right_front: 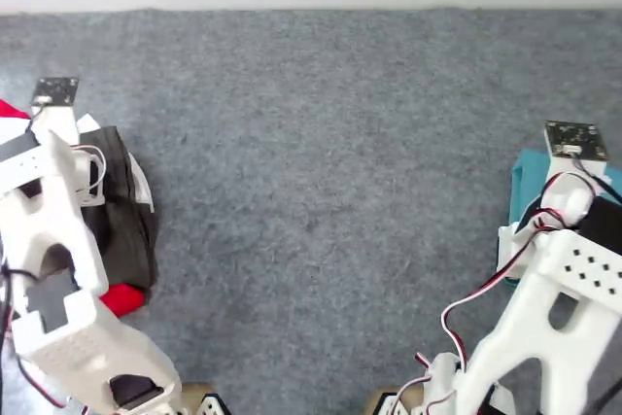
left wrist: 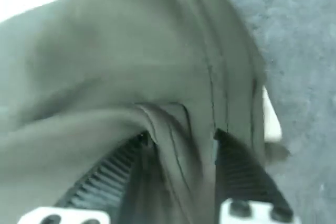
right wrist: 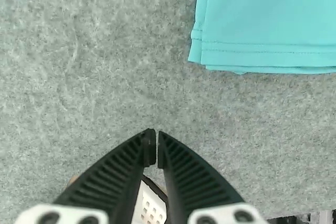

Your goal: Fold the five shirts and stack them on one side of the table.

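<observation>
Left gripper (left wrist: 181, 135): jaws part open and closing on a raised fold of the dark shirt (left wrist: 131, 61), with cloth bunched between them.
Right gripper (right wrist: 155, 140): jaws together and holding nothing. It sits over the bare grey mat (right wrist: 79, 66), just beside the teal shirt (right wrist: 268, 19).
Dark shirt, location: left edge of the high view, on top of a crumpled pile under the left arm.
Pile: a red shirt (right_front: 121, 298) shows at the lower end and a white shirt (right_front: 144, 187) peeks out on the right side. None of these is folded.
Teal shirt, location: right edge of the high view, folded flat, partly under the right arm.
Handling, judged: light, limp cloth with no stiffness. It is not fragile, but will sag and may drag its neighbours.
Hold, judged: a mid-panel pinch gives little control. A hem corner or shoulder seam is better, with the second gripper on the matching corner to spread it.
</observation>
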Controlling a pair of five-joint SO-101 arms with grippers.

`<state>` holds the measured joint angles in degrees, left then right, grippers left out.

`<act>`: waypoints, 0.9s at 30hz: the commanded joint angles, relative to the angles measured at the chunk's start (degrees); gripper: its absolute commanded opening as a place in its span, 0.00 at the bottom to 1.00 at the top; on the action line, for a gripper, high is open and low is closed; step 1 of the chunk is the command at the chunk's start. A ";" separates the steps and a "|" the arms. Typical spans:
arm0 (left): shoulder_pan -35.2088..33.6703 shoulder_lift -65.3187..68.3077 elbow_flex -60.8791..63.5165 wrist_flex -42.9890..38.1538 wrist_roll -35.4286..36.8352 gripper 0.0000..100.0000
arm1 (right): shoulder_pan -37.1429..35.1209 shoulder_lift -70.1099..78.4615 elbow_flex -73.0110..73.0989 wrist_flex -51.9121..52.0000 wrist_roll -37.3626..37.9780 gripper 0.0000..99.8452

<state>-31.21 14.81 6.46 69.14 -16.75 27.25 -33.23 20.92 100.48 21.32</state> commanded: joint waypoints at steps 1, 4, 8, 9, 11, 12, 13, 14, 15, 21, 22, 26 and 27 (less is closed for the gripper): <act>0.18 0.26 -1.89 -2.11 2.73 0.06 | -0.48 -1.36 -1.76 2.42 -0.44 0.01; 0.88 0.26 -5.85 0.62 2.99 0.02 | -0.48 -1.45 -1.76 2.42 -0.44 0.01; 2.64 0.26 -17.45 10.55 3.25 0.01 | -0.48 -1.45 -1.76 2.42 -0.44 0.01; 3.52 0.26 -20.97 13.36 3.34 0.01 | -0.48 -1.45 -1.76 2.42 -0.44 0.01; 6.07 0.26 -29.05 19.52 5.27 0.01 | -0.48 -1.54 -1.76 2.42 -0.44 0.01; 7.47 0.26 -33.36 22.68 6.07 0.01 | -0.48 -1.63 -1.76 2.42 -0.44 0.01; 9.32 0.26 -38.02 26.02 6.77 0.01 | -0.48 -1.63 -1.76 2.42 -0.35 0.01; 11.34 0.26 -42.77 29.19 7.12 0.01 | -0.48 -1.63 -1.76 2.42 -0.35 0.01; 13.45 0.26 -47.16 31.47 7.30 0.01 | -0.48 -1.63 -1.76 2.42 -0.35 0.01; 28.31 -3.60 -59.91 31.21 10.37 0.01 | -0.48 -1.63 -1.76 2.33 -0.26 0.01; 32.00 -3.96 -60.62 31.21 10.46 0.01 | -0.48 -1.63 -1.76 2.33 -0.26 0.01; 45.54 -3.78 -60.00 29.27 11.43 0.01 | -0.48 -1.63 -1.76 2.33 -0.26 0.01; 48.62 -3.52 -58.86 27.34 12.22 0.01 | -0.48 -1.63 -1.76 2.33 -0.26 0.01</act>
<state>7.91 13.67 -52.00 99.30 -6.20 27.25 -33.23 20.92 100.48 21.32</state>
